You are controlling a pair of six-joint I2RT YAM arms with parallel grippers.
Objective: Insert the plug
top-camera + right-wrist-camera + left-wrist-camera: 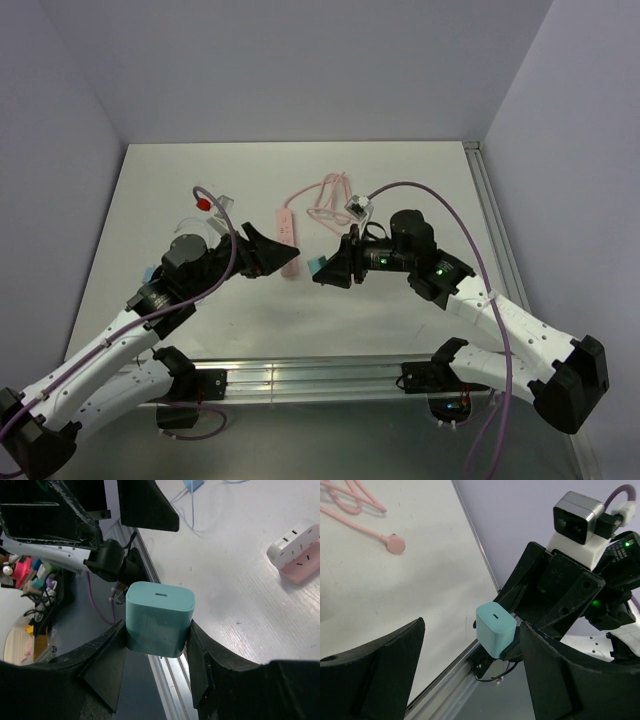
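The plug (159, 617) is a small teal block with a slot in its end face. It is clamped between the fingers of my right gripper (156, 630) and held above the table. No wire shows on it. From above, the plug (317, 264) sits at the tip of the right gripper (330, 268). My left gripper (270, 250) is open and empty, hovering over the pink power strip (287, 237), just left of the plug. In the left wrist view the plug (495, 630) is ahead of the open left gripper (470, 675), close to its right finger (560, 680).
The end of the pink-and-white power strip (297, 555) lies on the white table. Its pink cable (325, 195) coils behind it. A small light-blue piece with thin pale wires (192, 484) lies near the left arm. An aluminium rail (310, 378) runs along the near edge.
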